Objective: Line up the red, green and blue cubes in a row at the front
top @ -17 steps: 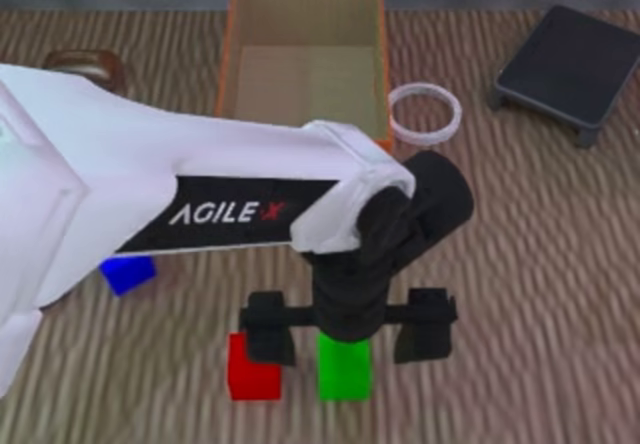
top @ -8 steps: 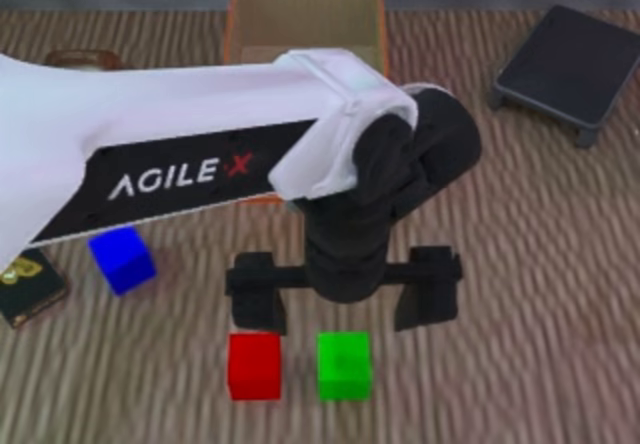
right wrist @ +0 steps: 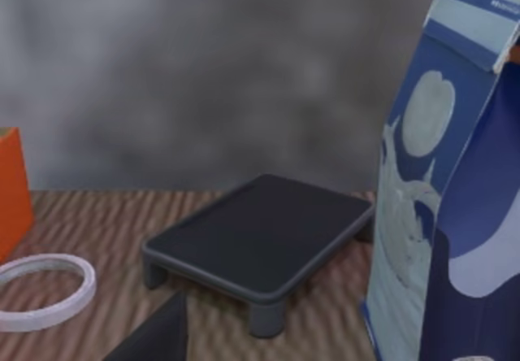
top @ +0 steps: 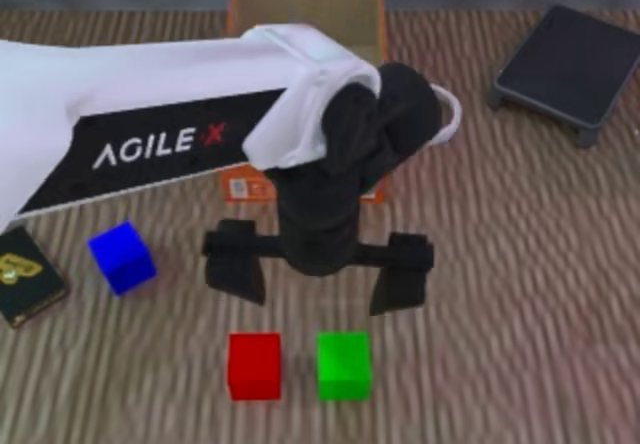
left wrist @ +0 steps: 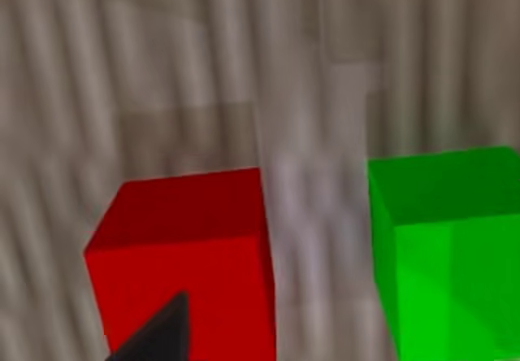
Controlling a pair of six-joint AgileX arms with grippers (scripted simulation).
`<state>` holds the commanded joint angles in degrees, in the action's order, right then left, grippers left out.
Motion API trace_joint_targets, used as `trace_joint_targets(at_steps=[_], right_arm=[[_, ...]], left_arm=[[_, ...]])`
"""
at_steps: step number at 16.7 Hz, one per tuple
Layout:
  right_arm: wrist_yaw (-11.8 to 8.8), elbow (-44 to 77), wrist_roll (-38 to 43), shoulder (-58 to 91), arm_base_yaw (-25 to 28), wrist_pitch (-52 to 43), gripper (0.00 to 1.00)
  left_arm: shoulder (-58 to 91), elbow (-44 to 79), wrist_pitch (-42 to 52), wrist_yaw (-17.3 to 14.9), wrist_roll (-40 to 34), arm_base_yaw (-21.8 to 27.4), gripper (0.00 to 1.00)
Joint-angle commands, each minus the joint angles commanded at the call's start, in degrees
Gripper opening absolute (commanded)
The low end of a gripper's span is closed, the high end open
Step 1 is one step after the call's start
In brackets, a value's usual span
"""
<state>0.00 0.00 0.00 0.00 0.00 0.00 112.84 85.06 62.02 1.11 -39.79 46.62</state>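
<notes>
The red cube (top: 254, 366) and the green cube (top: 344, 365) sit side by side near the front edge of the table (top: 540, 294), a narrow strip of bare tabletop between them, their faces square to that edge. Being cubes, neither has a long axis; together they form a short row running left to right along the front. The blue cube (top: 122, 256) lies apart from them, farther back and toward the table's left edge, turned slightly so its faces are not square to the front edge.

The orange cardboard box (top: 305, 9) stands open-topped at the back edge near the middle; most of it is hidden under the arm, and what it contains cannot be told. A white ring (top: 448, 114) lies just beside its right wall. A dark tray (top: 565, 59) on short legs sits at the back right corner with nothing on it. A dark booklet (top: 25, 276) lies at the left edge, near the blue cube.

The left gripper (top: 318, 269) hangs above the table just behind the red and green pair, its jaws spread wide and holding nothing. The left wrist view shows the red cube (left wrist: 187, 255) and green cube (left wrist: 447, 247) below it, with one dark fingertip (left wrist: 158, 337) in front of the red one.

The right gripper does not appear from above; its wrist view takes in the tray (right wrist: 260, 243), the ring (right wrist: 41, 292) and a blue and white carton (right wrist: 447, 190).
</notes>
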Motion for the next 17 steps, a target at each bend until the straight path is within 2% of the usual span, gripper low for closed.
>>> trace_joint_targets(at_steps=[5, 13, 17], right_arm=[[0.0, 0.0, 0.0, 0.0, 0.0, 0.0, 1.0], [0.0, 0.0, 0.0, 0.0, 0.0, 0.0, 1.0], [0.0, 0.0, 0.0, 0.0, 0.0, 0.0, 1.0]], left_arm=[[0.56, -0.75, -0.05, -0.35, 22.68, -9.11, 1.0], [0.33, -3.61, -0.67, -1.12, 66.39, -26.55, 1.0], [-1.28, -4.61, -2.03, -1.16, 79.89, -32.98, 1.0]])
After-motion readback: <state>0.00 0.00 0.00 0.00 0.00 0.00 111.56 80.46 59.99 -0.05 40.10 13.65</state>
